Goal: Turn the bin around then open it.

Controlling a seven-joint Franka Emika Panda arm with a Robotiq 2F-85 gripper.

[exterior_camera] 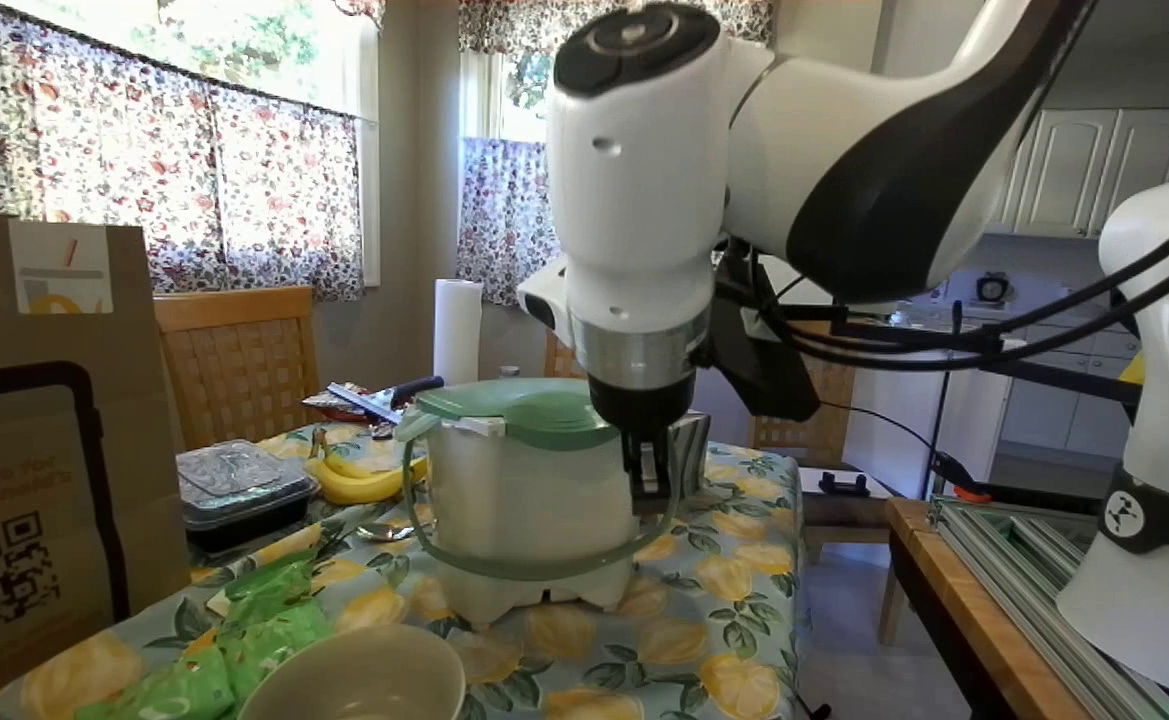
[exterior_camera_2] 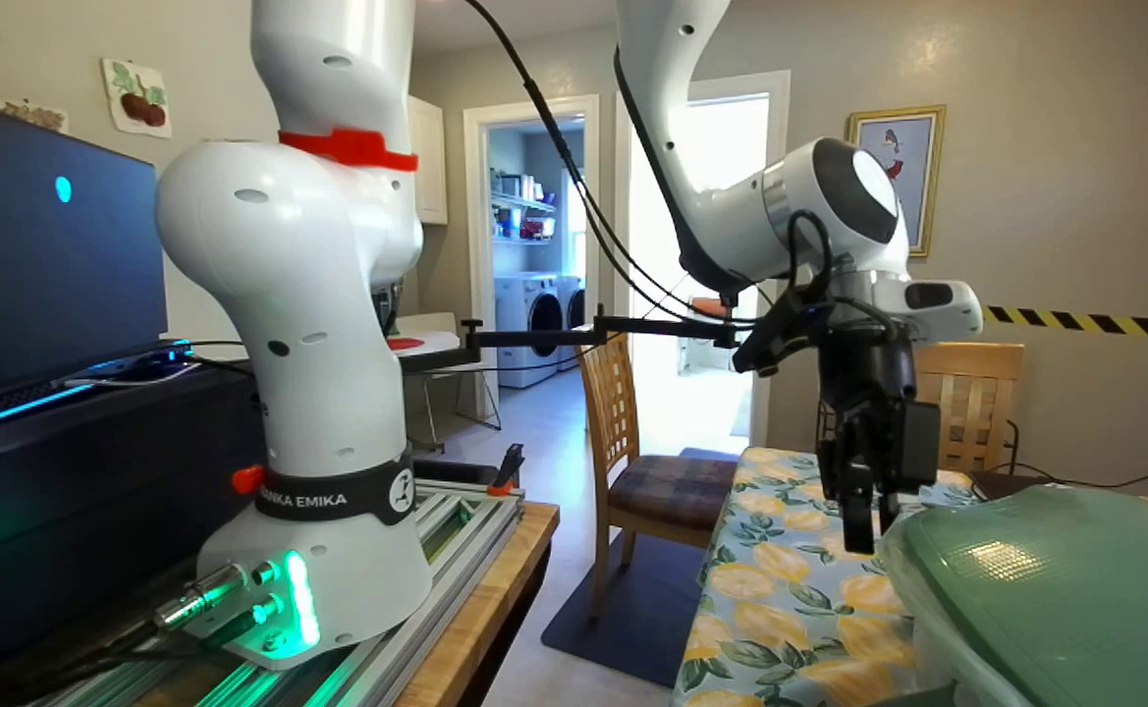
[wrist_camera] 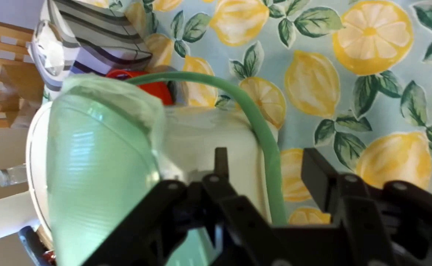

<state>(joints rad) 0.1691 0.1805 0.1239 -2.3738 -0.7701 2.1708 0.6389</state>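
The off-white bin stands upright on the lemon tablecloth, its body (exterior_camera: 524, 490) in an exterior view. Its green lid (exterior_camera: 484, 400) is closed; the lid also shows in an exterior view (exterior_camera_2: 1055, 589) and the wrist view (wrist_camera: 97, 177). The green handle (exterior_camera: 534, 572) hangs down around the body. My gripper (exterior_camera: 650, 490) points down at the bin's side and also shows in an exterior view (exterior_camera_2: 868, 535). In the wrist view my gripper (wrist_camera: 265, 162) is open, with the handle (wrist_camera: 267, 147) running between its fingers. One finger is over the body (wrist_camera: 208, 133), the other over the tablecloth. I cannot tell whether they touch.
A pale bowl (exterior_camera: 359, 685) and green packets (exterior_camera: 244, 640) lie in front of the bin. Bananas (exterior_camera: 359, 485), a spoon (exterior_camera: 384, 532) and a black container (exterior_camera: 244, 490) are beside it. A paper bag (exterior_camera: 34, 450) stands nearby. A striped item (wrist_camera: 101, 40) and red object (wrist_camera: 158, 90) are close behind.
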